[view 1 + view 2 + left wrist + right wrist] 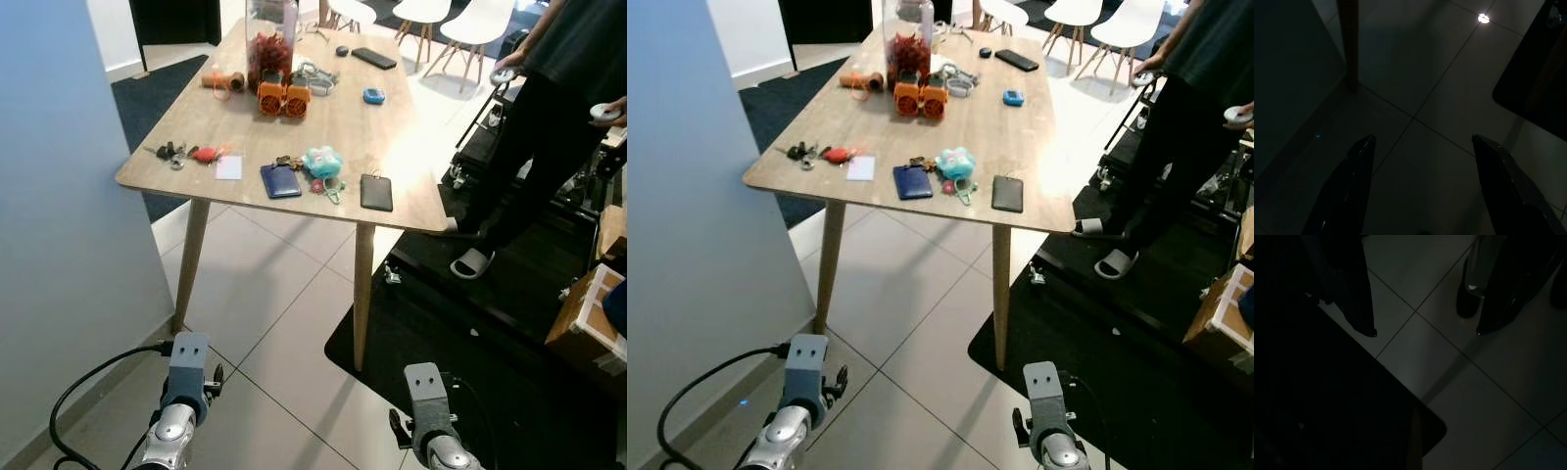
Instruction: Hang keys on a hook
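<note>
Both my arms hang low in front of me, idle: my left gripper (1420,181) points down at the pale floor tiles (284,333) with its two black fingers (1347,186) spread wide and nothing between them, and my right gripper (1420,308) hangs likewise, fingers apart and empty, over the edge of the black mat (460,352). The wooden table (392,147) stands ahead of me, well out of reach from this stance. On its near left corner lies a bunch of keys (168,153) with a red tag (204,154) just beside it and a white card (228,168) near that; a second small bunch of keys (286,162) lies touching the top edge of a dark blue wallet (280,180), next to a teal pouch (322,162) and a black phone (376,192). Farther back stand a clear jar (270,39) and two orange blocks (283,99). I judge the keys sit near the edge so they can be taken from the front – which bunch is meant I cannot tell. No hook is to be seen from here; the blue wall (69,196) on my left is bare where I see it. A person (549,117) stands to the right by the table, holding small controllers. The task is at its start – approach, then pick, remain to be done
</note>
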